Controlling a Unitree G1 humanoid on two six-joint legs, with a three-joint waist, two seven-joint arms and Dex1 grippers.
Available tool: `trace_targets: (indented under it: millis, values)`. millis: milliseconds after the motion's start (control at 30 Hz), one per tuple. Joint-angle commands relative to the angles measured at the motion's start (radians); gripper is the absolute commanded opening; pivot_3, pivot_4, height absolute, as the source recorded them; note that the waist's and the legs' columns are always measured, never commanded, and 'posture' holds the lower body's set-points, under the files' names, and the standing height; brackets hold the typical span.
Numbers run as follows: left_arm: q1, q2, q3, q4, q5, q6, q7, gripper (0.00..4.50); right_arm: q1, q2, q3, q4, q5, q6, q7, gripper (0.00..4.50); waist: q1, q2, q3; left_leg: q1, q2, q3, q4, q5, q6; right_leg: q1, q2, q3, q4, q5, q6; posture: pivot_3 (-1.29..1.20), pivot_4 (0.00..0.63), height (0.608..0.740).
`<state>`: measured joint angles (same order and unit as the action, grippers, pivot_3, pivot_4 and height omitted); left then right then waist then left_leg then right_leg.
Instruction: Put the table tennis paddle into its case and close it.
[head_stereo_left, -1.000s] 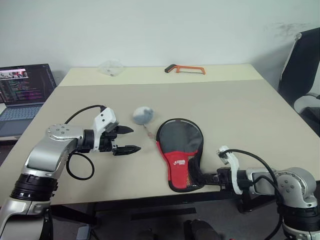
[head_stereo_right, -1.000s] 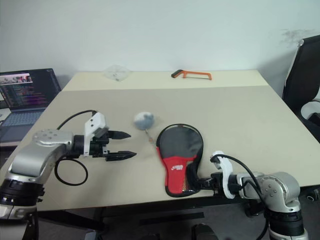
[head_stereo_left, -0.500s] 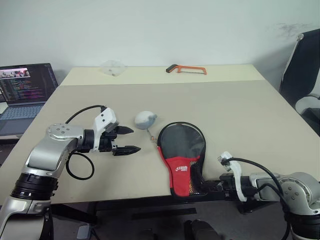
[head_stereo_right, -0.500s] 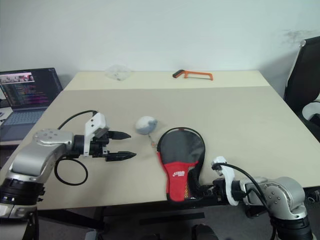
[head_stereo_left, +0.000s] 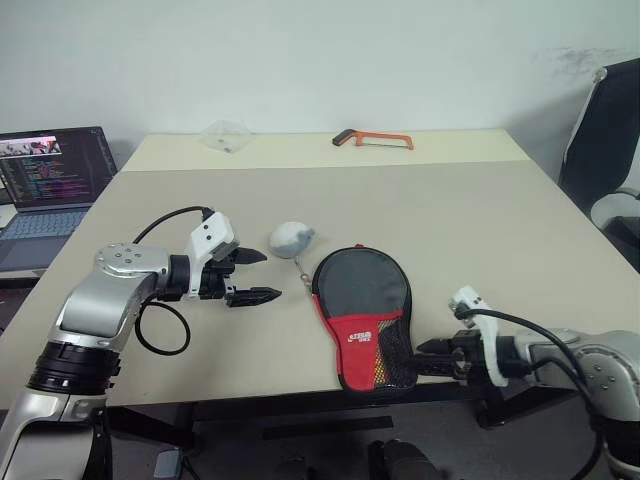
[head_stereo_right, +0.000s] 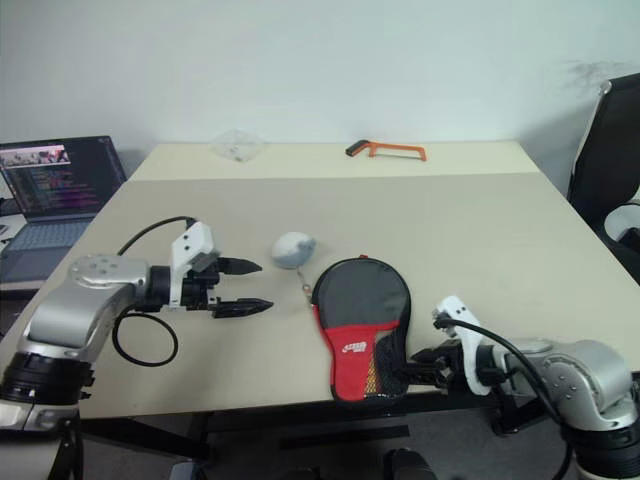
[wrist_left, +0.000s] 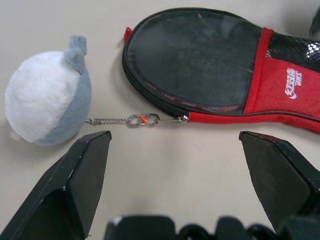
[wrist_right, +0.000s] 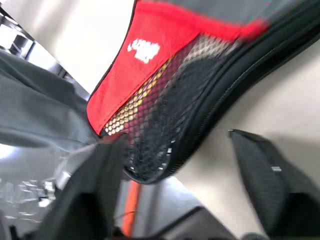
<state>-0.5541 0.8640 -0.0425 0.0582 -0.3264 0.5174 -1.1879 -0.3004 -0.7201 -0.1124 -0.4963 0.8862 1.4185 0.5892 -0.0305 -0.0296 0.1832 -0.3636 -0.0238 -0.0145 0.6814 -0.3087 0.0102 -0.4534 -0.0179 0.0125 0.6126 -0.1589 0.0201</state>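
The case (head_stereo_left: 360, 318) lies flat near the table's front edge, black head away from me, with its red part and mesh pocket (wrist_right: 165, 115) at the near end. The paddle is hidden. A short chain (wrist_left: 142, 120) links the zip pull to a small grey-white plush toy (head_stereo_left: 290, 238). My left gripper (head_stereo_left: 270, 275) hovers open to the left of the case, level with the plush toy. My right gripper (head_stereo_left: 425, 352) is open just right of the case's near end, fingers (wrist_right: 265, 185) spread wide with the mesh corner between them.
A laptop (head_stereo_left: 50, 175) stands open at the left, off the table. An orange hacksaw (head_stereo_left: 372, 138) and a clear plastic bag (head_stereo_left: 225, 133) lie at the table's far edge. A black chair (head_stereo_left: 605, 130) stands to the right.
My right gripper, shut on the case's near end before, has opened and drawn slightly right. The case has shifted a little on the table. My left arm has stayed put.
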Motion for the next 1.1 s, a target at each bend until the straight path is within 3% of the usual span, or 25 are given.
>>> trace_targets:
  millis: [33,167,233,367,433,533,633,833,1000,1100]
  values:
    - [-0.033,-0.004,0.006,0.008,0.009,-0.024,0.001,4.5,-0.076,-0.031,-0.055,-0.049,0.044,-0.057,0.048,4.46,-0.001,0.0,0.0,0.0,0.0,0.0,0.0,0.0,0.0,0.0,0.0,0.0,0.0,0.0,0.0,0.0,0.15,0.74]
    - [-0.054,-0.015,0.003,0.038,0.022,-0.04,0.003,4.5,-0.183,0.044,-0.01,-0.038,-0.017,-0.183,0.009,4.46,-0.002,0.0,0.0,0.001,0.001,0.0,0.0,0.0,0.0,0.0,0.001,0.0,0.0,0.0,0.0,0.0,0.15,0.74]
    - [-0.063,-0.023,0.001,0.048,0.026,-0.045,0.006,4.5,-0.22,0.101,0.084,-0.008,-0.152,-0.317,-0.052,4.46,-0.002,-0.001,-0.001,0.001,0.001,0.0,0.0,0.0,0.0,0.0,0.002,0.001,0.0,0.0,0.0,0.0,0.15,0.74]
    - [-0.076,-0.053,-0.005,0.074,0.056,-0.074,0.045,4.5,-0.267,0.212,0.391,0.175,-0.526,-0.654,-0.158,4.46,-0.001,-0.003,-0.002,0.001,0.001,0.001,0.0,0.0,0.0,0.0,0.001,0.001,0.0,0.0,0.0,0.0,0.15,0.74]
    - [-0.076,-0.061,-0.004,0.082,0.069,-0.084,0.058,4.5,-0.266,0.308,0.43,0.274,-0.588,-0.735,-0.203,4.46,-0.001,-0.003,-0.002,-0.001,0.0,0.002,0.0,0.0,0.0,-0.002,0.0,0.001,0.0,0.003,-0.004,0.0,0.15,0.74]
    - [-0.081,-0.079,0.012,0.091,0.072,-0.089,0.088,4.5,-0.245,0.418,0.436,0.387,-0.618,-0.823,-0.211,4.46,0.001,-0.003,-0.002,-0.002,0.0,0.001,0.0,0.0,-0.001,-0.003,-0.003,0.002,0.001,0.004,-0.006,0.0,0.15,0.74]
    - [-0.111,-0.127,0.036,0.126,0.086,-0.134,0.171,4.5,-0.217,0.555,0.36,0.549,-0.559,-0.842,-0.223,4.46,0.004,-0.006,-0.004,-0.002,0.0,-0.002,0.0,0.0,-0.001,-0.002,-0.004,0.001,0.0,0.004,-0.006,0.0,0.15,0.74]
    - [-0.2,-0.212,0.017,0.209,0.119,-0.095,0.29,4.5,-0.196,0.623,0.274,0.716,-0.552,-0.827,-0.212,4.46,0.005,-0.01,-0.008,0.002,0.0,-0.003,0.0,0.0,-0.001,0.002,-0.004,0.0,0.001,0.005,-0.006,0.0,0.15,0.74]
    - [-0.268,-0.26,-0.026,0.366,0.211,-0.112,0.389,4.5,-0.176,0.614,0.291,0.759,-0.609,-0.836,-0.207,4.46,0.005,-0.01,-0.011,0.017,0.0,-0.003,-0.001,0.0,0.0,0.016,-0.003,-0.001,0.0,0.004,-0.006,0.0,0.15,0.74]
    - [-0.31,-0.294,-0.042,0.458,0.253,-0.098,0.443,4.5,-0.17,0.626,0.29,0.748,-0.614,-0.828,-0.205,4.46,0.006,-0.012,-0.013,0.018,-0.001,-0.004,-0.001,0.0,0.0,0.017,-0.002,-0.001,0.0,0.004,-0.005,0.0,0.15,0.74]
